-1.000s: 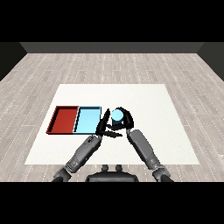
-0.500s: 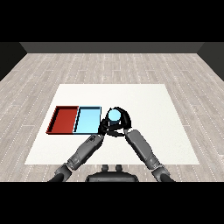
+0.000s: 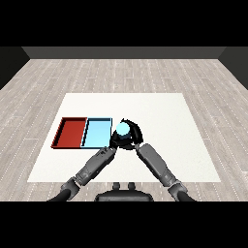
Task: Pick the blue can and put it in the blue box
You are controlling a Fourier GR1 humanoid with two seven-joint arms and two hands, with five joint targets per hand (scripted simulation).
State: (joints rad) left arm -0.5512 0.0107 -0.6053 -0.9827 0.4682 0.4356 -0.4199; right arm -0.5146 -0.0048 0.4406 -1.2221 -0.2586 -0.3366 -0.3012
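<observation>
The blue can (image 3: 122,129), with its light blue top showing, is held above the table just right of the light blue tray (image 3: 97,134). My right hand (image 3: 134,134) is curled round the can from the right and behind. My left hand (image 3: 114,142) lies close under and left of the can, by the blue tray's near right corner, its fingers closing round the can. The can's lower body is hidden by the two hands.
A red tray (image 3: 72,131) lies against the blue tray's left side. Both trays sit on the left half of the white table (image 3: 164,116). My two forearms cross the table's near edge and converge at the can.
My right hand has carried the blue can a little to the left, closer to the blue tray's right edge. The left hand has moved a little to the right, in to the can.
</observation>
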